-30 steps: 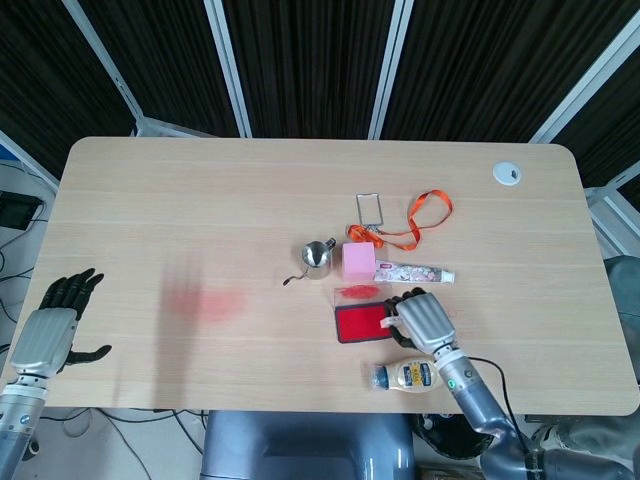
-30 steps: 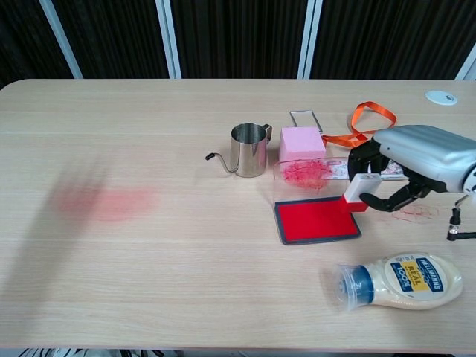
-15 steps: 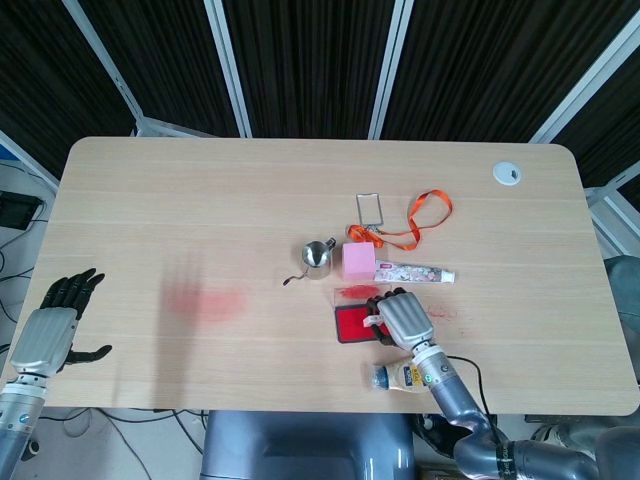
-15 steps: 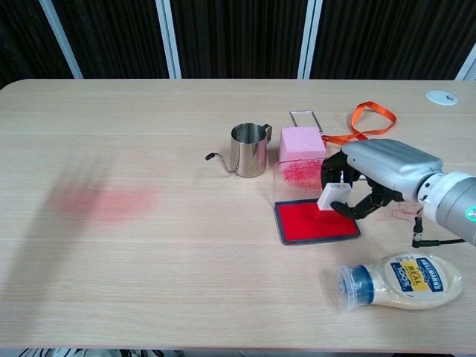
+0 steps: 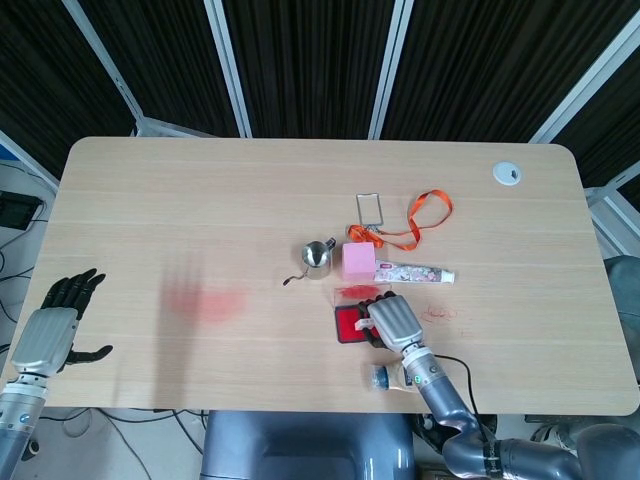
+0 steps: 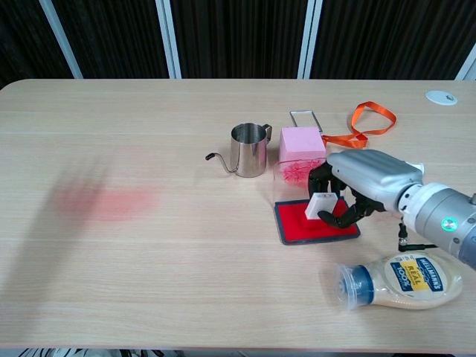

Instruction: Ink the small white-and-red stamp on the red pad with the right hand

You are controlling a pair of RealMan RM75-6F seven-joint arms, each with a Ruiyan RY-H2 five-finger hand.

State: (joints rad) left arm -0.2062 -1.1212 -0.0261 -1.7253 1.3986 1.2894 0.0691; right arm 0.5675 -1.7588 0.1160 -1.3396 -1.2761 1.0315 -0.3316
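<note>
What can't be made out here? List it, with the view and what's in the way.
- Whether the stamp touches the red pad: its red base blends into the pad in chest view; in head view the hand hides the stamp.
- Toothpaste tube print: too small in head view; hidden behind the hand in chest view.
- Mayonnaise bottle: mostly under the forearm in head view.
- Left hand: outside chest view.

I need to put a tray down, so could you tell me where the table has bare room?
The wide stretch left of the steel pitcher is bare apart from a red smear. It is crowded around the red pad, pink block and mayonnaise bottle.
</note>
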